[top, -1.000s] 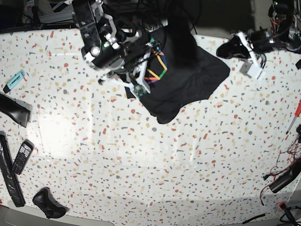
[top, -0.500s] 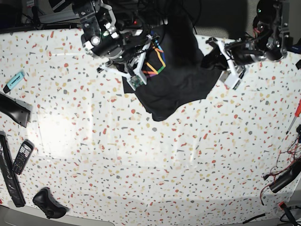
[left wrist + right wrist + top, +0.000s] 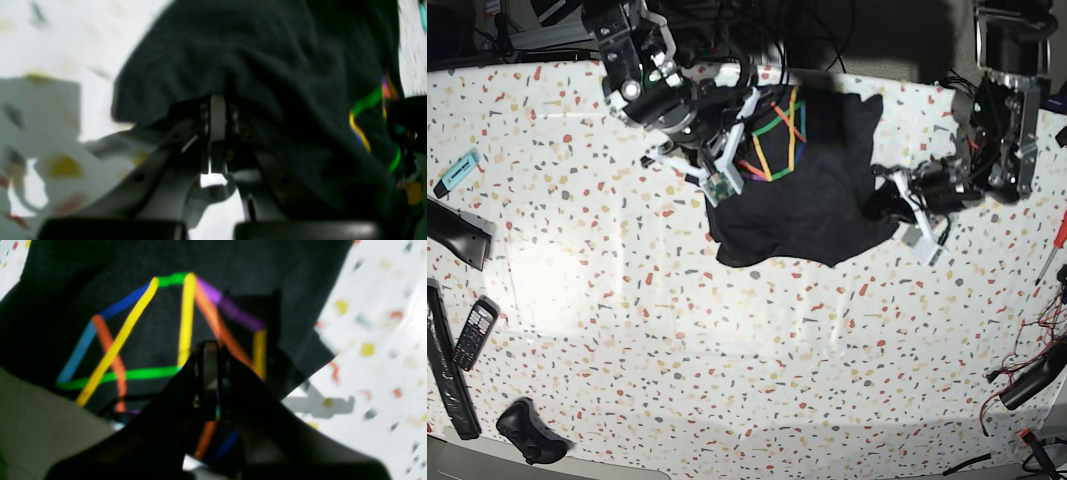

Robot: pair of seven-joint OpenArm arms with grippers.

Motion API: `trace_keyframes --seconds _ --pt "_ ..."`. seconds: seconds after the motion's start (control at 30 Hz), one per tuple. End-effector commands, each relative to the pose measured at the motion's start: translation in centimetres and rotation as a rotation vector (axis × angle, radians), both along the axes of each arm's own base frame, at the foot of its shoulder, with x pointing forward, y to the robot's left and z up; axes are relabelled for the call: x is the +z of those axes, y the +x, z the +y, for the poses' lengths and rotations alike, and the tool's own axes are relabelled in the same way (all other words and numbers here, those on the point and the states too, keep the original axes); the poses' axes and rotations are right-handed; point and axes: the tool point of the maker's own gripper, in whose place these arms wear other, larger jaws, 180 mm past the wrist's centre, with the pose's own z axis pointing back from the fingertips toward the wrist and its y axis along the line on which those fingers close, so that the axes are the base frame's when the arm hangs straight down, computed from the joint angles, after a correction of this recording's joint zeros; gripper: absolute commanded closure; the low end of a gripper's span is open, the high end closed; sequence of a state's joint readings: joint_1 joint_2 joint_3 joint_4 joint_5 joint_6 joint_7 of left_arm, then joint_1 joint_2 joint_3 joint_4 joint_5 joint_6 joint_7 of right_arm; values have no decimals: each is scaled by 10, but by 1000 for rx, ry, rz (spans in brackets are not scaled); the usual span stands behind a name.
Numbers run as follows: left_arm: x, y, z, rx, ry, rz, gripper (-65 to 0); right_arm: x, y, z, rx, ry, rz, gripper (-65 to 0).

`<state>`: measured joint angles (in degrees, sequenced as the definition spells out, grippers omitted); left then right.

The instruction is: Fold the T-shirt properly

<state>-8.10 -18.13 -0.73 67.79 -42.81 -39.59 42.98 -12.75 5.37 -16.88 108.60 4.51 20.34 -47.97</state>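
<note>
A white tabletop (image 3: pixel 727 340) speckled with red, grey and yellow flecks is filling most of the base view, with dark cables and gear crowding along the far edge. The T-shirt (image 3: pixel 812 205) is held up between the two grippers near the far middle of the table, black cloth with the multicolour line print (image 3: pixel 772 140) facing up on its left part.

The right gripper (image 3: pixel 727 165) is sitting at the shirt's left edge, right beside the print. In its wrist view the jaws are looking pressed together with the printed fabric pinched in them, coloured lines running both above and below the fingertips, so it's clamping the T-shirt (image 3: pixel 166 326).

The left gripper (image 3: pixel 889 205) is holding on at the shirt's right edge. Its wrist view is blurry, but the jaws are closed on a fold of black cloth (image 3: pixel 250 66) draped over the tips, so it's gripping the shirt too.

Over at the left side of the table a small phone (image 3: pixel 473 333) is lying next to a long dark bar (image 3: pixel 447 370), with a teal marker (image 3: pixel 457 172) further back. A red screwdriver (image 3: pixel 1052 245) is lying at the right edge.
</note>
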Motion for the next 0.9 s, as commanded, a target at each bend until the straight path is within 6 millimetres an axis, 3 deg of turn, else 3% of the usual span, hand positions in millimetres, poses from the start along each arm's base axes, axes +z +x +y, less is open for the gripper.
trace_keyframes --seconds 0.0,0.2,0.5,0.73,0.87 --pt "20 20 4 16 -24 -69 0 12 11 4 -3 35 -36 0" --pt "35 50 13 27 36 -143 0 18 36 7 0 47 -56 0" --pt "51 56 26 46 -3 -162 0 -18 78 4 -19 -12 27 0" --pt "55 56 47 58 26 -166 0 -2 120 5 -27 -16 -28 0" --pt "54 52 50 51 31 -142 0 3 123 9 -21 -25 -14 0"
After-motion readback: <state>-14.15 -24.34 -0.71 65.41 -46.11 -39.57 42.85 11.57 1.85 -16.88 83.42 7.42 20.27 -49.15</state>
